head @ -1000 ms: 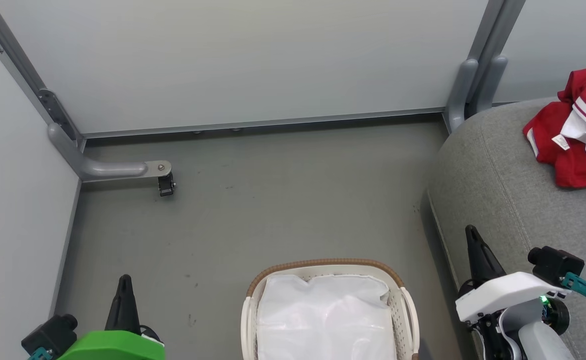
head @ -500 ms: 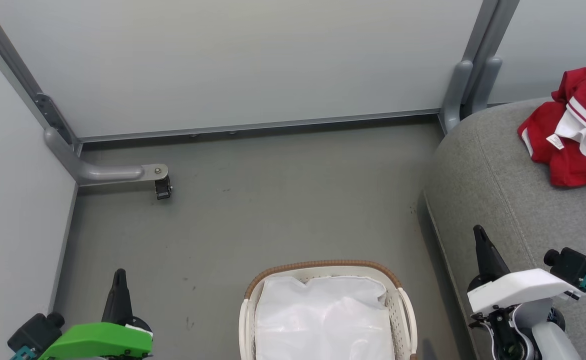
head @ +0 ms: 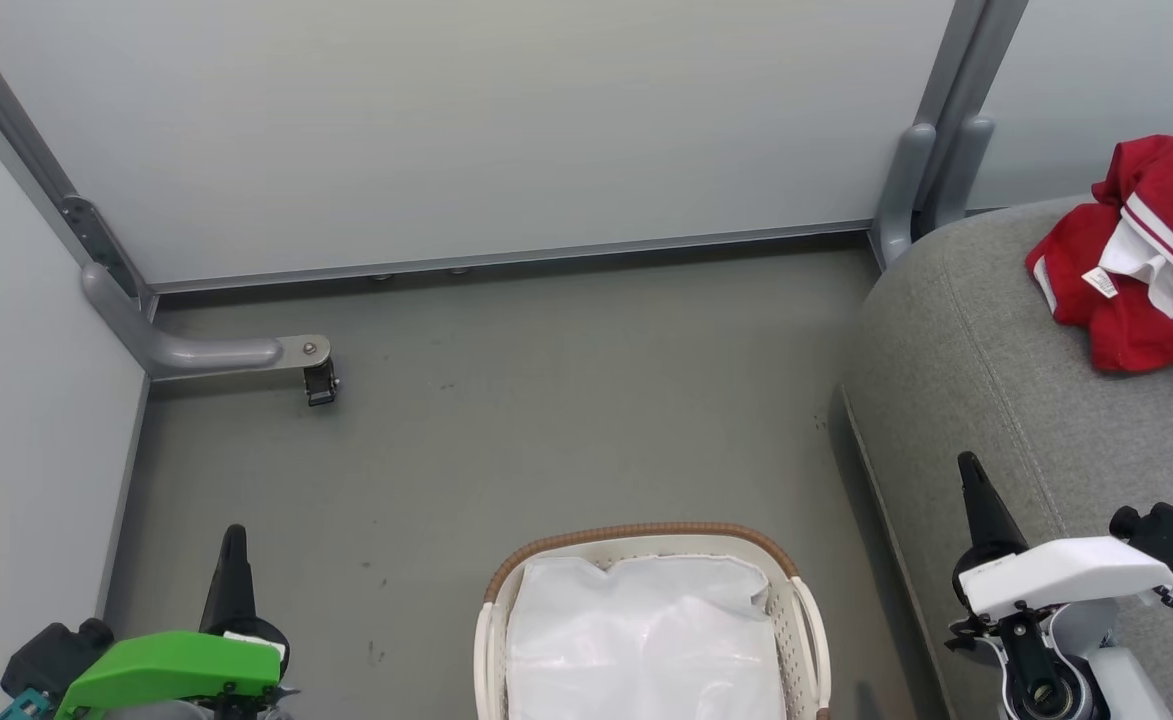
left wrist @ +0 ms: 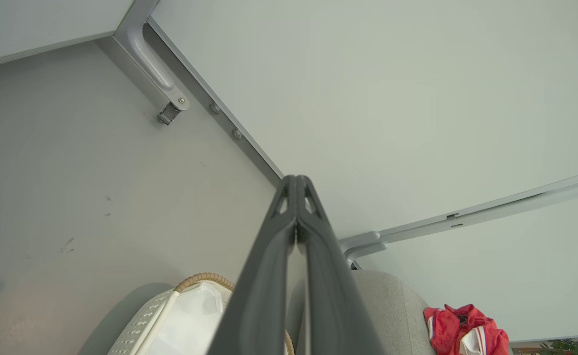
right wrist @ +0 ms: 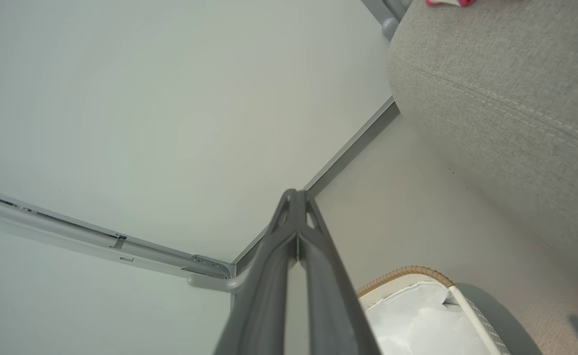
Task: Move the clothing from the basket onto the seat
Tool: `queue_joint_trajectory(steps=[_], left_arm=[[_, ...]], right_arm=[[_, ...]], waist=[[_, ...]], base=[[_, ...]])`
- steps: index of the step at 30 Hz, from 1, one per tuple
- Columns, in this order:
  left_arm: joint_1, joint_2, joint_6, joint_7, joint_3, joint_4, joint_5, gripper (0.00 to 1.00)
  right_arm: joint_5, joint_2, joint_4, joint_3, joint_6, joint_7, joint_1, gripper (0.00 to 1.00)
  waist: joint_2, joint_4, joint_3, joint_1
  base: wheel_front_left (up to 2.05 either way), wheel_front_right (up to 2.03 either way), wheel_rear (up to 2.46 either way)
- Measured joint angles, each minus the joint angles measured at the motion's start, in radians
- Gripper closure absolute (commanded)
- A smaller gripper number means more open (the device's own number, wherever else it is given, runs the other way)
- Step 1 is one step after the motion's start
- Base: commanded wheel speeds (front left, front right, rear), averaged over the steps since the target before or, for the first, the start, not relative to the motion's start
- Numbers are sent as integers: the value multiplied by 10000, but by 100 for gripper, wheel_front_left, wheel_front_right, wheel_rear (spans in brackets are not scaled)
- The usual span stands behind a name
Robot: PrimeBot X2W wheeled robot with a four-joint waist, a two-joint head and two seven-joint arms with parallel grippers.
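Standing in a corner of pale partition panels (head: 466, 130) on a grey floor (head: 566, 400), I look down at the scene. The grey woven seat (head: 996, 330) bulks at my right, a seam line following its rounded edge. Below centre, on the floor near the seat, stands the white perforated laundry basket (head: 636, 528) with its brown woven rim, lined by a crumpled white sheet (head: 646, 640). The red clothing (head: 1136, 300), striped and panelled in white, lies bunched on top of the seat, well apart from the basket. A sliver of red at the top edge of my right wrist view is probably the same garment. My left gripper (head: 234, 540) hangs over the floor left of the basket and my right gripper (head: 972, 475) over the seat's near edge. Both pairs of jaws are pressed together and empty. A small white tag (head: 1098, 283) shows on the garment's left side.
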State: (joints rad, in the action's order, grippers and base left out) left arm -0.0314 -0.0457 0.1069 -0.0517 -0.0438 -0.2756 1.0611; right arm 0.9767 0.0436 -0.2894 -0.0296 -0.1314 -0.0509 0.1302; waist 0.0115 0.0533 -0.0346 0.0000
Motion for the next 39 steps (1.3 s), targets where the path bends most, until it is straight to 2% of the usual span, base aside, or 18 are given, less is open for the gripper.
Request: queue_joint_trajectory(steps=[39], left_arm=[[-412, -6, 136, 1026, -431, 167, 3300, 100]], right_arm=[[3827, 19, 259, -510, 4, 997, -121, 100]], waist=[[0, -283, 167, 0]], base=[[0, 0, 0]])
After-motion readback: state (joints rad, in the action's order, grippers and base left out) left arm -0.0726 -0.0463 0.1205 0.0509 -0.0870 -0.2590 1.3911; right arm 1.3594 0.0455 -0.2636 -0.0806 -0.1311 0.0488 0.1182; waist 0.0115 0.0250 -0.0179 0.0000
